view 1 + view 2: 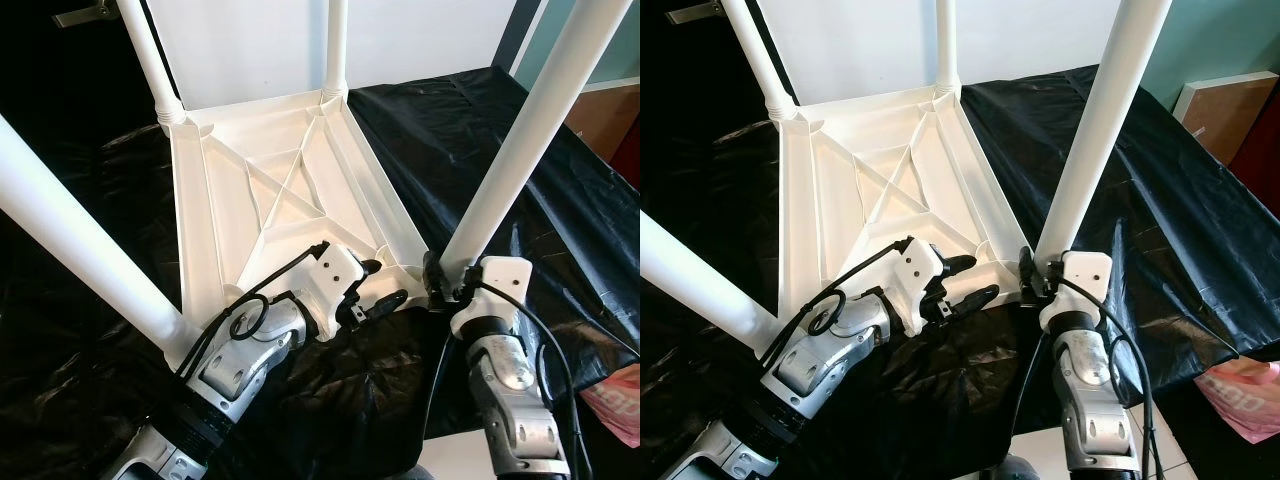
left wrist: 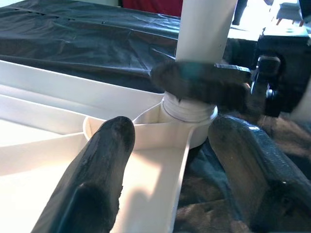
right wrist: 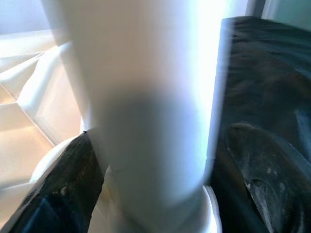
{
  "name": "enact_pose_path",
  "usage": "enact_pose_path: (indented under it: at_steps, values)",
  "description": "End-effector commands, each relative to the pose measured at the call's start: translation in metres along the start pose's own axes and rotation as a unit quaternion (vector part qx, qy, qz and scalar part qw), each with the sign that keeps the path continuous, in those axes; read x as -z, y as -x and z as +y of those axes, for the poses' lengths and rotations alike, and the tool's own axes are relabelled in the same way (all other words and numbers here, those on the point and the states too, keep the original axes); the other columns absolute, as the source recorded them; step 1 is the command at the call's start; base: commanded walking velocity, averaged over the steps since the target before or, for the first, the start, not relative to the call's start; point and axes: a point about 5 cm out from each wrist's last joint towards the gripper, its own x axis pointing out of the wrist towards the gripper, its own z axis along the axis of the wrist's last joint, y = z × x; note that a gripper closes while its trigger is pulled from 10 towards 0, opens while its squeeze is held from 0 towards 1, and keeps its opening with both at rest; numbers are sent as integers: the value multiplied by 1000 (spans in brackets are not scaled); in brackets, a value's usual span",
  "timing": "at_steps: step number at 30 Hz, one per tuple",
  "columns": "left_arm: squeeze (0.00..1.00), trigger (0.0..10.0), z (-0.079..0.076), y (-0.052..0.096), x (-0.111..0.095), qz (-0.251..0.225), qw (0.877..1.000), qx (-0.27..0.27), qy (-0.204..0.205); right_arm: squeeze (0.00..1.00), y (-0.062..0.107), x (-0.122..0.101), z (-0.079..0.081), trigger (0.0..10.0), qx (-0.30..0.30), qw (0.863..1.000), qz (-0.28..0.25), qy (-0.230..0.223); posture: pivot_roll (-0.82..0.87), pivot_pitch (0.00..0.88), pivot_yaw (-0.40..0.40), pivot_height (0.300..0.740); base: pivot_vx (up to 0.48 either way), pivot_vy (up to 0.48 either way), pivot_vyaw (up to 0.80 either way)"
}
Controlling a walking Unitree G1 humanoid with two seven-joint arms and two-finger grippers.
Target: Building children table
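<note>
Both my grippers are working at one upturned white tabletop (image 1: 300,190) with four legs: right gripper (image 1: 440,283) open around the near-right leg (image 1: 510,150), left gripper (image 1: 385,290) spread beside it.

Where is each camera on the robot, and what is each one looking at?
Head eyes: look down at the upside-down white table on black plastic sheet, both silver arms showing.
Left wrist: looks along the open left tool at the table corner.
Right wrist: looks along the right tool, open around the near right leg.
All views share that leg.
</note>
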Motion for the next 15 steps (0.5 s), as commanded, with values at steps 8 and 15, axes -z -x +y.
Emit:
enact_pose_path:
  at_steps: [8, 15]
  values:
    - [0, 10000, -15, 15, 1, 3, 993, 116, 37, 0, 0, -4, -24, 10000, -157, 986, 14, 45, -59, 126, -16, 740, 0, 0, 0]
    - [0, 10000, -18, 22, 0, 16, 991, 133, 32, 0, -13, -4, -31, 10000, -232, 969, 36, 76, -42, 123, -22, 740, 0, 0, 0]
